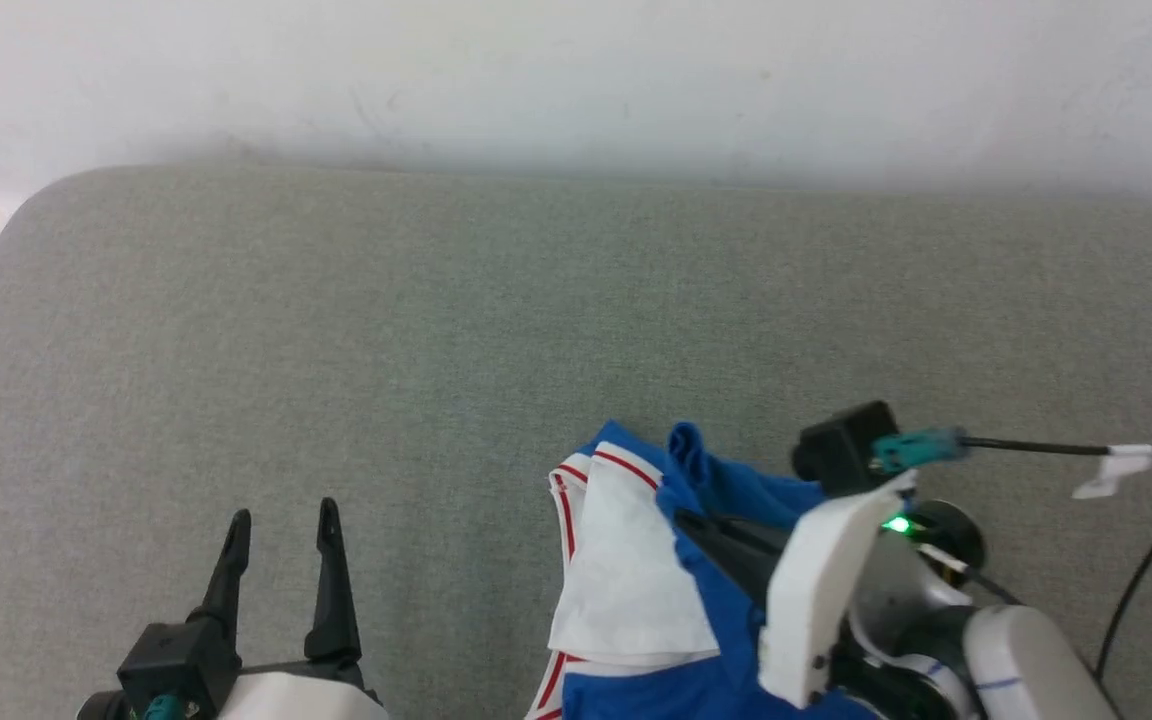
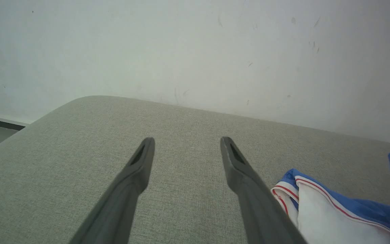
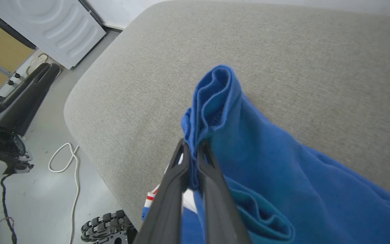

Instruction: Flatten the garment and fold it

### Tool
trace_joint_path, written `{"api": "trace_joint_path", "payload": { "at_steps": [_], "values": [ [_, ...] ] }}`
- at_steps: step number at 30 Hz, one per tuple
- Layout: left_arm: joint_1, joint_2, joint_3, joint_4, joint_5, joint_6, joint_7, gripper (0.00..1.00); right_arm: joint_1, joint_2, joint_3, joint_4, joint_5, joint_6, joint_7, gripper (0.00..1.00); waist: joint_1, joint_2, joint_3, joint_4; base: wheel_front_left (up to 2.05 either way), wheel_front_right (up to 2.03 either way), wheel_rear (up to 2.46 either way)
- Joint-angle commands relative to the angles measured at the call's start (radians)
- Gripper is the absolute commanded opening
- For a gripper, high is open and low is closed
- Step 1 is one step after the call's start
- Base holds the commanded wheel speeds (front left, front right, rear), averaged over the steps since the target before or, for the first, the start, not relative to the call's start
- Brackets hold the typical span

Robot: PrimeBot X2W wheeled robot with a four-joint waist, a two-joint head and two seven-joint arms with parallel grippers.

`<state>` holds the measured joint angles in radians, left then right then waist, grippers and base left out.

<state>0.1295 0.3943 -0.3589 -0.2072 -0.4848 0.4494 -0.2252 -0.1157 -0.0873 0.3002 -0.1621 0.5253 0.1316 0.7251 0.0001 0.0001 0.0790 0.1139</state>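
The garment [image 1: 636, 590], royal blue with a white sleeve and red-and-white striped trim, lies bunched at the near edge of the grey cushion, partly hanging over it. My right gripper [image 3: 192, 146] is shut on a bunched blue fold of the garment [image 3: 249, 135], lifting it a little; in the head view the right gripper [image 1: 688, 515] sits amid the blue cloth. My left gripper [image 1: 281, 520] stands open at the lower left, well left of the garment, nothing between its fingers. In the left wrist view the open gripper [image 2: 187, 140] hovers over bare cushion, the garment's white sleeve [image 2: 320, 217] to its right.
The wide grey cushion [image 1: 436, 330] stretches toward a white wall behind it. A black cable [image 1: 1151, 560] trails from my right wrist. In the right wrist view the floor left of the cushion holds a white cord [image 3: 69, 162] and a white panel [image 3: 52, 27].
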Motion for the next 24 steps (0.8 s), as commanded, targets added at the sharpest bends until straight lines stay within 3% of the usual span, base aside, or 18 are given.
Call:
{"api": "trace_joint_path", "payload": {
  "at_steps": [1,14,15,16,17,24],
  "values": [
    [-0.022,-0.01,-0.002,0.008,-0.005,-0.007,-0.009,1.0,-0.027,0.016,0.016,0.032,-0.009,-0.001,-0.022,0.0,-0.0001,-0.0001,0.012,0.014,0.0,0.0,0.0],
    [-0.095,-0.071,-0.05,0.091,-0.005,-0.055,-0.023,1.0,-0.185,0.037,0.166,0.463,-0.045,-0.001,-0.182,0.0,-0.0001,-0.0001,0.069,0.069,0.0,0.0,0.0],
    [-0.101,-0.075,-0.054,0.1,-0.005,-0.06,-0.023,1.0,-0.195,0.037,0.173,0.497,-0.045,-0.001,-0.195,0.18,-0.0001,-0.0001,0.068,0.074,0.0,0.0,0.0],
    [-0.107,-0.078,-0.057,0.109,-0.006,-0.065,-0.024,1.0,-0.204,0.037,0.175,0.531,-0.042,-0.001,-0.206,0.73,-0.0001,-0.0001,0.066,0.078,0.0,0.0,0.0],
    [-0.111,-0.08,-0.059,0.119,-0.007,-0.07,-0.024,1.0,-0.212,0.037,0.18,0.563,-0.044,-0.001,-0.215,1.0,-0.0001,-0.0001,0.063,0.082,0.0,0.0,0.0],
    [-0.096,-0.075,-0.05,0.151,-0.021,-0.082,-0.028,1.0,-0.245,0.037,0.258,0.609,0.035,-0.001,-0.245,1.0,-0.0001,-0.0001,0.031,0.066,0.0,0.0,0.0]
  ]
}}
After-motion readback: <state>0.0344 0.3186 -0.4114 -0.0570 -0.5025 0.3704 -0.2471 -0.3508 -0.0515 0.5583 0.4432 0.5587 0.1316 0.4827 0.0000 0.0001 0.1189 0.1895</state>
